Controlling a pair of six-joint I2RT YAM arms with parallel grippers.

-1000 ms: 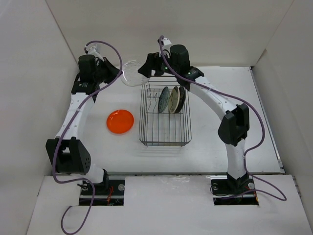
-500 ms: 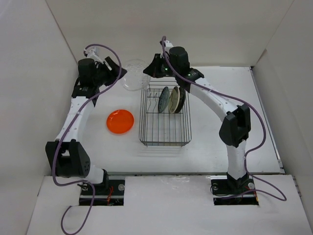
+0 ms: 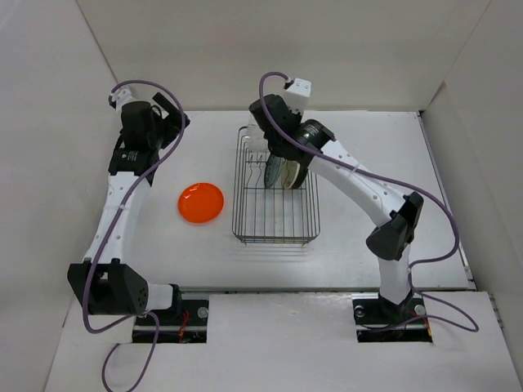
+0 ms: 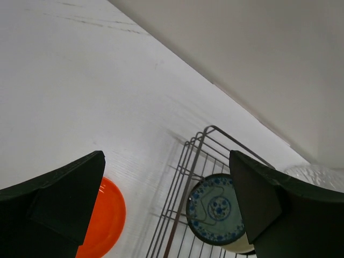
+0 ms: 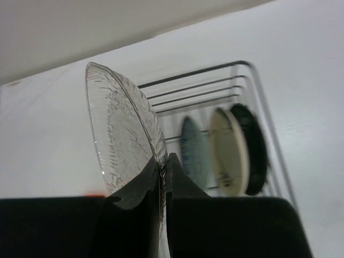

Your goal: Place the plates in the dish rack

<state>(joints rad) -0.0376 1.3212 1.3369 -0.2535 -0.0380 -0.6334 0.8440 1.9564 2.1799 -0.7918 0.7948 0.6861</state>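
My right gripper (image 5: 164, 164) is shut on the rim of the clear plate (image 5: 121, 134), holding it on edge above the far end of the dish rack (image 3: 275, 214). Three plates stand upright in the rack: teal-blue patterned (image 4: 215, 209), cream (image 5: 228, 150) and black (image 5: 252, 148). The orange plate (image 3: 201, 202) lies flat on the table left of the rack. My left gripper (image 4: 166, 209) is open and holds nothing; it hangs high at the back left (image 3: 172, 113), apart from the rack. In the top view the right arm hides most of the clear plate.
White walls enclose the table on the left, back and right. The right arm's forearm (image 3: 351, 175) crosses above the rack's far right corner. The near half of the rack holds only bare prongs.
The clear plate passed from the left gripper to the right one. The left gripper opened and drew back left; the right gripper shut on the plate and swung it over the rack.
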